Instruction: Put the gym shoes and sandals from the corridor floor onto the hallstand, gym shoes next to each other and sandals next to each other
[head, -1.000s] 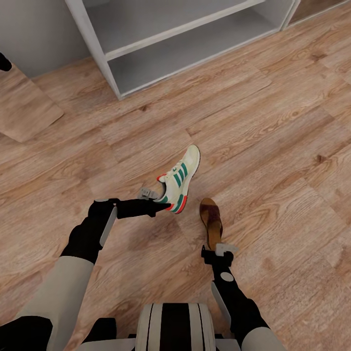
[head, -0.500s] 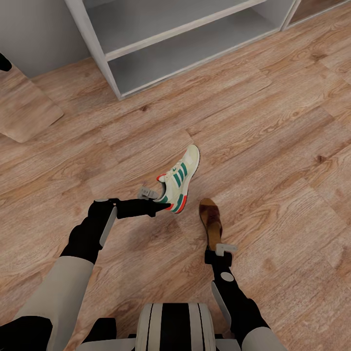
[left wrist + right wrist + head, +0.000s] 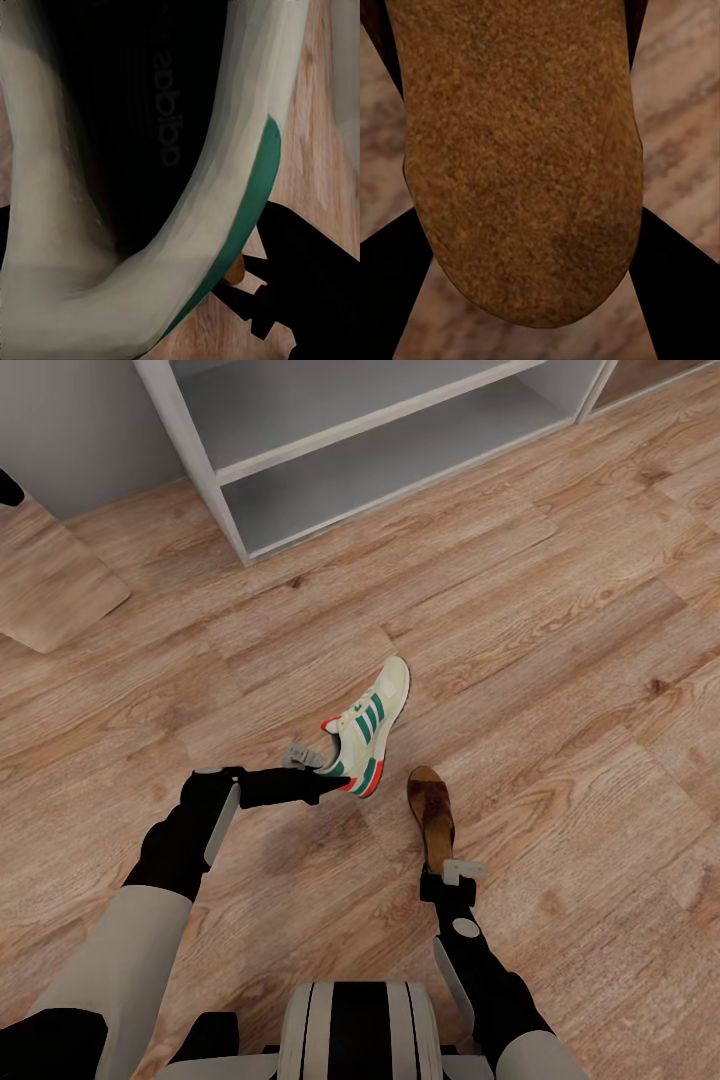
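Observation:
One gym shoe (image 3: 368,728), off-white with green stripes and red accents, hangs tilted just above the corridor floor (image 3: 560,660), toe towards the hallstand (image 3: 215,500). My left gripper (image 3: 338,778) is shut on its heel; the left wrist view looks into the gym shoe (image 3: 225,187) from very close, with one dark finger (image 3: 300,255) beside it. A dark brown sandal (image 3: 432,810) lies close to the right of the shoe. My right gripper (image 3: 444,866) is shut on its heel end. In the right wrist view the sandal (image 3: 517,150) sits between the black fingers (image 3: 390,285).
The hallstand's two open grey shelf slots stand at the back, about a metre beyond the shoe. A brown wooden panel (image 3: 50,580) lies at the far left against a grey wall (image 3: 70,430). My trunk (image 3: 355,1030) is at the bottom centre.
The sandal's toe has swung slightly to the left and the right gripper has closed on it. The left arm and gym shoe have stayed where they were.

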Controlling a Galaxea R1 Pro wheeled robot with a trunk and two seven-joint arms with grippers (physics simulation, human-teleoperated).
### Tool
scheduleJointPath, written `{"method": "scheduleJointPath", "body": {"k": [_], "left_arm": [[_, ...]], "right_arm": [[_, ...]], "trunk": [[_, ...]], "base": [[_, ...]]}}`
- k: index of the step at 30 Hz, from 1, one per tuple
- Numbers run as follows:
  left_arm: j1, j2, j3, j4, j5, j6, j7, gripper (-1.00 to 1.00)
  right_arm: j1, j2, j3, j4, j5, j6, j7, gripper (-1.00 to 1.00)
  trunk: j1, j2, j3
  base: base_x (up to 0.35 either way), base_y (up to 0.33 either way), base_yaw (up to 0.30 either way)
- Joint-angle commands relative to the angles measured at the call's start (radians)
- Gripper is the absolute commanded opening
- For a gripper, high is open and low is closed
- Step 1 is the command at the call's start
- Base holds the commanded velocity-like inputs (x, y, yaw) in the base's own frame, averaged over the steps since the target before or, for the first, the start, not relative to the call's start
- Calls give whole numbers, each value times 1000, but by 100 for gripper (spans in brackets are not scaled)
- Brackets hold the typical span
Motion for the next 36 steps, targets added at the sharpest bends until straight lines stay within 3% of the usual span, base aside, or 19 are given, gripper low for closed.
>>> {"method": "scheduleJointPath", "body": {"k": [1,17,36], "left_arm": [[0,0,1,-1,2,8,-4,-100],[0,1,2,-2,0,8,-3,-100],[0,3,4,-2,-3,10,-1,-100]], "right_arm": [[0,-1,3,0,-4,1,-5,-100],[0,-2,3,0,-3,1,-5,-100],[1,-9,5,2,-2,-60,-4,-100]], "trunk": [[0,0,0],[0,0,0],[-9,4,73]], "base": [[0,0,0],[0,0,0],[0,0,0]]}}
